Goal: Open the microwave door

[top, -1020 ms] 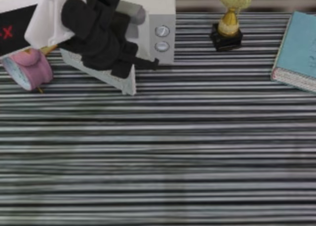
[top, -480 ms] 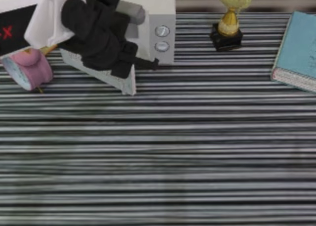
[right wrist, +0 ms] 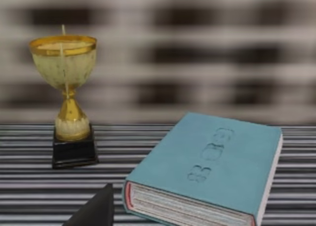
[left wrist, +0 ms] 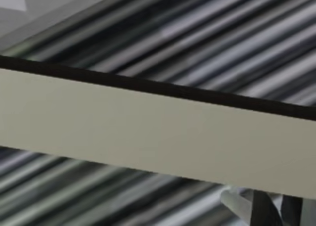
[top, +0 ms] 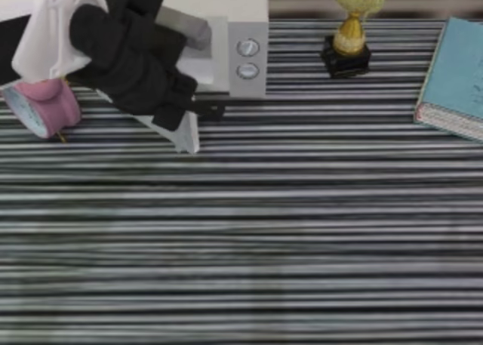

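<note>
Left gripper [top: 198, 109] at the microwave door [top: 185, 137] free edge, finger state unclear. Door swung partly out from the microwave [top: 226, 28], cavity exposed; more swing left.

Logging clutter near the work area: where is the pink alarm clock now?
In the top view, the pink alarm clock sits at the table's far left edge, left of the microwave door and under the left arm.
</note>
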Motion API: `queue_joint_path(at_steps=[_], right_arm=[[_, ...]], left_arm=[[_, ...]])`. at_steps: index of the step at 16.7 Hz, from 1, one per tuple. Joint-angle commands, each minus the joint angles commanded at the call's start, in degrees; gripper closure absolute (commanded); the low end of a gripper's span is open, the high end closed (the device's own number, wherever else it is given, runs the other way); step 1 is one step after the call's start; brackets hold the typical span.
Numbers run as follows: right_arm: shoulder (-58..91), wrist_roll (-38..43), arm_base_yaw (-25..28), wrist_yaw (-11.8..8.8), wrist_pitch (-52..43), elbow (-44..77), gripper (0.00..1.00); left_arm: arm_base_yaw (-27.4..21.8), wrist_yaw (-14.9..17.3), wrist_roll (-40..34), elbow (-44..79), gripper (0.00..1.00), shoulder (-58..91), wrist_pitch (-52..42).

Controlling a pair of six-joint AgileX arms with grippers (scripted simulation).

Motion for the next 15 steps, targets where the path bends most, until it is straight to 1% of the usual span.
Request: queue_joint_path(at_steps=[2, 15], right_arm=[[0.0, 0.0, 0.0, 0.0, 0.0, 0.0, 0.00], [0.0, 0.0, 0.0, 0.0, 0.0, 0.0, 0.00]], left_arm=[[0.5, 0.9, 1.5, -0.6, 1.00, -1.1, 0.4], [0.5, 0.9, 1.5, -0.6, 1.00, -1.1, 0.5]])
